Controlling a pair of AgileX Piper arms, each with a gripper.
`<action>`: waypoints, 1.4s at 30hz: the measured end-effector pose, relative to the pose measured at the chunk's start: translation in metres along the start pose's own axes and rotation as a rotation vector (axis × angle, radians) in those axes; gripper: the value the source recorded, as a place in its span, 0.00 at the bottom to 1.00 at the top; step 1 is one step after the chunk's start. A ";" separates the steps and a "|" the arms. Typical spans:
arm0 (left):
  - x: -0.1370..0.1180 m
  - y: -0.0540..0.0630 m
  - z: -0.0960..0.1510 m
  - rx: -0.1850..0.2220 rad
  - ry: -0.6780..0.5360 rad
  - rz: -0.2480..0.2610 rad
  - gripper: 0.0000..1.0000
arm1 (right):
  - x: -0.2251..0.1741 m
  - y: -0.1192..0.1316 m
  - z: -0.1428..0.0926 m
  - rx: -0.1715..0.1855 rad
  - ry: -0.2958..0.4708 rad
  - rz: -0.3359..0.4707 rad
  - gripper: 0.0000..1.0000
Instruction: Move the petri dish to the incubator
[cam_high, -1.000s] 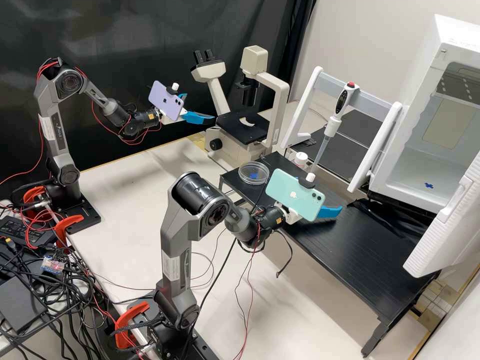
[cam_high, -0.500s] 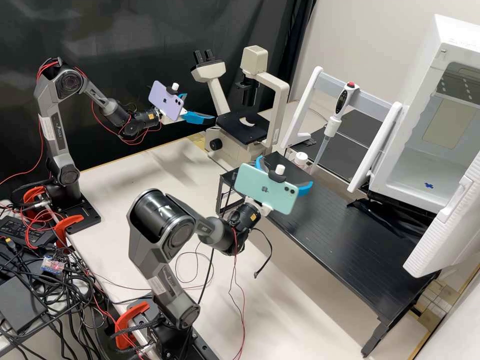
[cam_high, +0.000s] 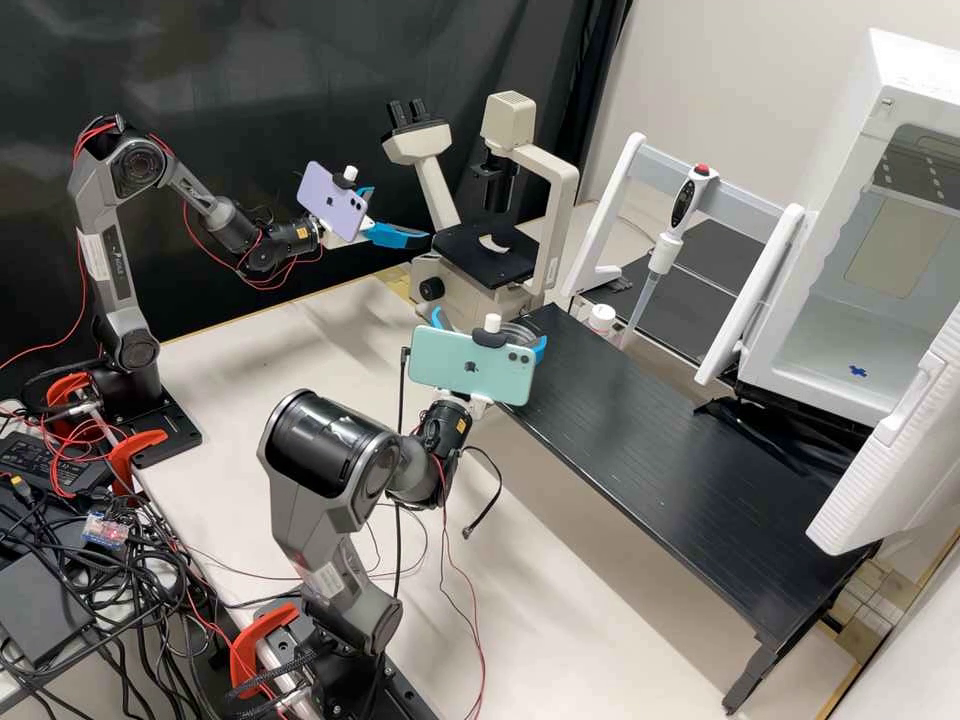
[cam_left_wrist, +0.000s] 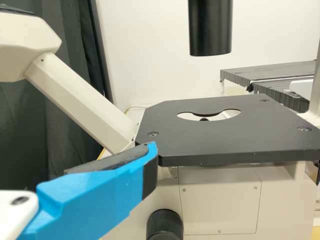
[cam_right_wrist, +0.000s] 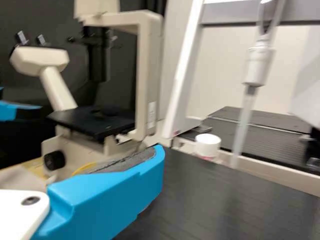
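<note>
Right gripper (cam_high: 490, 332) has swung sideways, phone (cam_high: 470, 370) partly hiding petri dish (cam_high: 519, 331).

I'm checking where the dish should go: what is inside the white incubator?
Inside the incubator, a small blue mark shows on its pale floor. The open door covers part of the interior; what lies behind it cannot be seen.

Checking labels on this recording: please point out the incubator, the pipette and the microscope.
Incubator (cam_high: 825, 345), high view, on its inner floor.
Pipette (cam_right_wrist: 257, 66), right wrist view, on its white collar.
Microscope (cam_left_wrist: 225, 139), left wrist view, on its black stage.
</note>
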 end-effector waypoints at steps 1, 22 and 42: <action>0.000 0.000 0.000 0.000 0.000 0.000 1.00 | 0.001 -0.002 0.000 -0.003 -0.003 -0.007 1.00; 0.000 0.000 0.000 0.000 0.000 0.000 1.00 | 0.024 -0.012 0.016 -0.015 -0.103 -0.001 1.00; 0.000 0.000 0.000 0.000 0.000 0.000 1.00 | 0.032 -0.020 0.030 0.009 -0.173 -0.010 1.00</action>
